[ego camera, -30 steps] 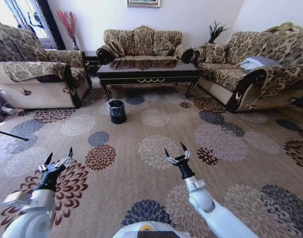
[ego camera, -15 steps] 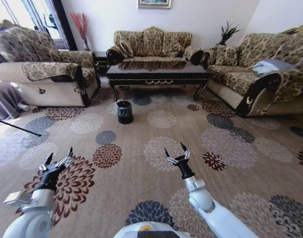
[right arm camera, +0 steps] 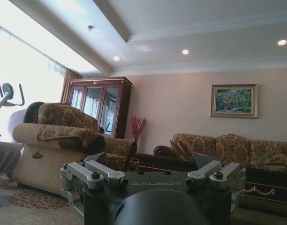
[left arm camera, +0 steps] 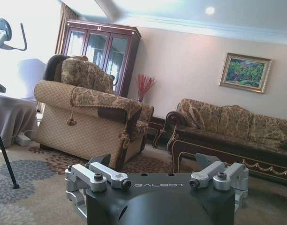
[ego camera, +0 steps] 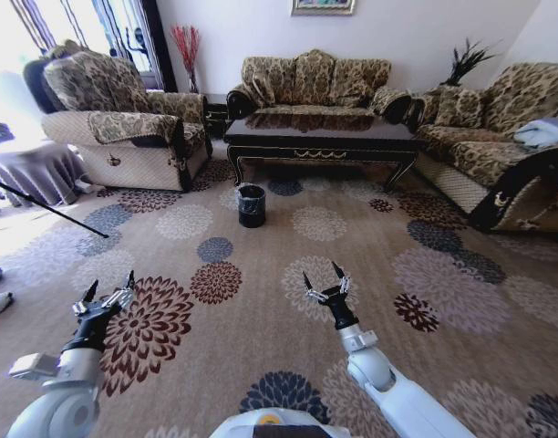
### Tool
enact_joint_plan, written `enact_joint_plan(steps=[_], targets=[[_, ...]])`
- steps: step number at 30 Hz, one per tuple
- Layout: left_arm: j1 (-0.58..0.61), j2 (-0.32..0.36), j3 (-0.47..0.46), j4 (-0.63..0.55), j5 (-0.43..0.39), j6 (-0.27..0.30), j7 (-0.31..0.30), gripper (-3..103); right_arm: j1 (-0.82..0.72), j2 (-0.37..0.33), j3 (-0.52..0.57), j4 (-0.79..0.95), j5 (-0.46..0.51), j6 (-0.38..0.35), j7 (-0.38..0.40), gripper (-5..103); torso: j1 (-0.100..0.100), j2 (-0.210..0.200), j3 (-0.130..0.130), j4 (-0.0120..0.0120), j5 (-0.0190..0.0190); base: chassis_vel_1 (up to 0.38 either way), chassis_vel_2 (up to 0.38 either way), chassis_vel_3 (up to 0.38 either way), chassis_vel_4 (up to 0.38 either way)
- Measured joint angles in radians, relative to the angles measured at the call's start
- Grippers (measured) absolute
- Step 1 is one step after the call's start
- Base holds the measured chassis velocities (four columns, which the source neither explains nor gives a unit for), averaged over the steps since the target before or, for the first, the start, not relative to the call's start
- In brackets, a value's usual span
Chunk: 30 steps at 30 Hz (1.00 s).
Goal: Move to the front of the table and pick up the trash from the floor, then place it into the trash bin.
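Table (ego camera: 320, 137): upper centre, before the sofa. Trash bin (ego camera: 251, 204): on floor (ego camera: 261, 246) just below-left of it. Left gripper (ego camera: 104, 295), right gripper (ego camera: 325, 281): lower frame, raised, fingers spread wide, empty.

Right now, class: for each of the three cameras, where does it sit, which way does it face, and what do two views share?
Head: high on the robot, looking down the floor toward the table and trash bin; left gripper and right gripper show.
Left wrist: low, facing armchair and table; own gripper.
Right wrist: low, tilted up toward the ceiling; own gripper.
Shared: the wrist views both show the painting.
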Motion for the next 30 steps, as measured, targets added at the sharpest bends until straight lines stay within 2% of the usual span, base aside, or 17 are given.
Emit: enact_joint_plan(steps=[30], targets=[[-0.004, -0.003, 0.002, 0.016, -0.001, -0.016, 0.017, 100, 0.001, 0.003, 0.002, -0.005, -0.001, 0.000, 0.001, 100, 0.039, 0.120, 0.081, 0.0002, 0.0000, -0.010, -0.010, -0.012, -0.010]])
